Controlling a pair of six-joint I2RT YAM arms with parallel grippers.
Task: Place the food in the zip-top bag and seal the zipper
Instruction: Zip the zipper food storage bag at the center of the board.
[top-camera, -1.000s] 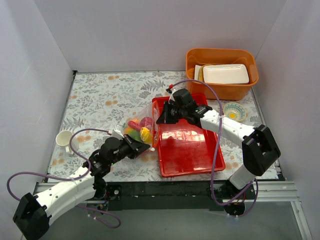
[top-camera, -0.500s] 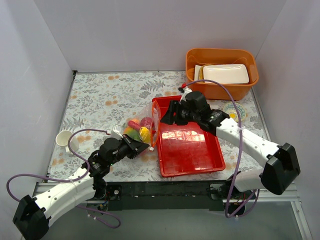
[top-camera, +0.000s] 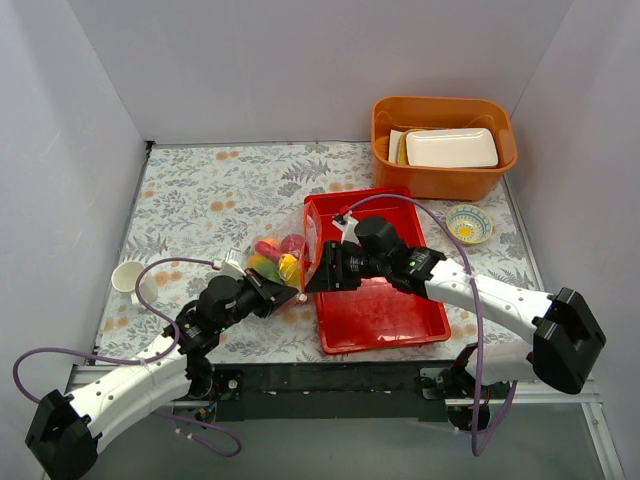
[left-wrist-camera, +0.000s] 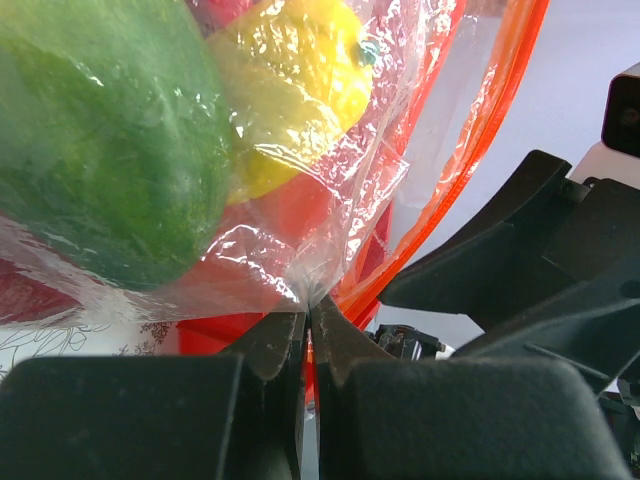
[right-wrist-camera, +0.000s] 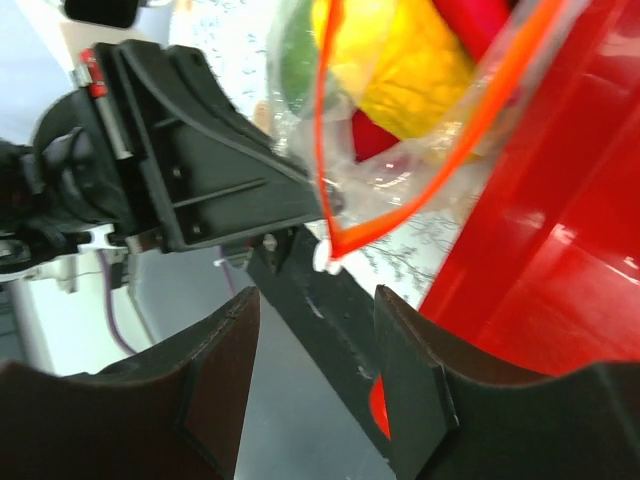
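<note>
The zip-top bag (top-camera: 280, 262) lies left of the red tray, with red, yellow and green food (top-camera: 272, 258) inside. In the left wrist view a green piece (left-wrist-camera: 90, 150) and a yellow piece (left-wrist-camera: 290, 80) press against the clear plastic. My left gripper (top-camera: 294, 296) (left-wrist-camera: 308, 308) is shut on the bag's near corner, just beside the orange-red zipper (left-wrist-camera: 480, 130). My right gripper (top-camera: 313, 280) (right-wrist-camera: 318, 295) is open, its fingers spread just short of the zipper's (right-wrist-camera: 322, 120) white slider end (right-wrist-camera: 325, 258), not touching it.
The red tray (top-camera: 385, 310) sits under my right arm. An orange tub (top-camera: 443, 170) holding a white foam tray stands at the back right. A small patterned bowl (top-camera: 468, 222) is beside the tray, and a white cup (top-camera: 128, 275) at the left.
My right gripper has opened and moved from the far end of the bag's mouth toward its near end. The left gripper has kept its hold on the bag's corner.
</note>
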